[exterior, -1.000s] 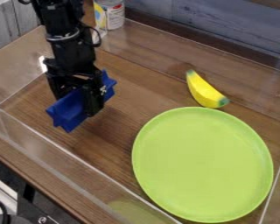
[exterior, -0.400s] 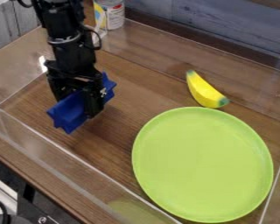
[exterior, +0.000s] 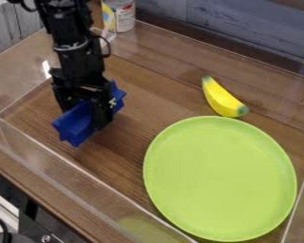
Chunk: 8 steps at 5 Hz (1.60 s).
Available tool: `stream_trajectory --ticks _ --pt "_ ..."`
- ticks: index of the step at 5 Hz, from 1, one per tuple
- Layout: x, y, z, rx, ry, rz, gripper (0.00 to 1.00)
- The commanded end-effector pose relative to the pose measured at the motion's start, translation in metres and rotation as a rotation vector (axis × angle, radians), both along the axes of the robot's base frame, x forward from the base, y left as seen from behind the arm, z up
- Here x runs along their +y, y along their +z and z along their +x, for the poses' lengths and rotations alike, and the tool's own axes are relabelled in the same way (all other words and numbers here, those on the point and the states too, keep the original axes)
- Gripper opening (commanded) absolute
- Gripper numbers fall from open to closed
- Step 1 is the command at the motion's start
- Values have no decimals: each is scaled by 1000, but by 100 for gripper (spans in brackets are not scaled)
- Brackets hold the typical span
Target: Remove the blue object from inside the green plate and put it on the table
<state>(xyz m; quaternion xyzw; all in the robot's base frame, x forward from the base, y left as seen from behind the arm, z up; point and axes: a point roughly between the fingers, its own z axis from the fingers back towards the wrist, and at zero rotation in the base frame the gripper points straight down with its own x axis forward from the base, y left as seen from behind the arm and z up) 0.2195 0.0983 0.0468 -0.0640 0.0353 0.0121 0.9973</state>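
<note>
The blue object [exterior: 76,123] is at the left of the table [exterior: 167,85], well apart from the green plate [exterior: 219,176]. It sits low, at or just above the wood, held between the black fingers of my gripper [exterior: 85,109], which is shut on it from above. Only its lower end and a bit by the right finger show; the rest is hidden by the gripper. The lime-green plate lies flat at the front right with nothing on it.
A yellow banana [exterior: 222,97] lies on the table just behind the plate. Clear acrylic walls [exterior: 41,180] border the front and left edges. A can with a white, yellow and blue label [exterior: 117,14] stands at the back behind the arm.
The gripper and blue object have shifted very slightly downward; otherwise nothing has moved.
</note>
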Motion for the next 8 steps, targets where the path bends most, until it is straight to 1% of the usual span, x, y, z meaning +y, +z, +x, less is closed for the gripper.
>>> stream_trajectory --ticks 1,7,8 --pt "3 3 3 -20 3 16 100" --pt "4 -16 6 -3 30 22 100" --pt "4 -20 6 -1 35 22 0"
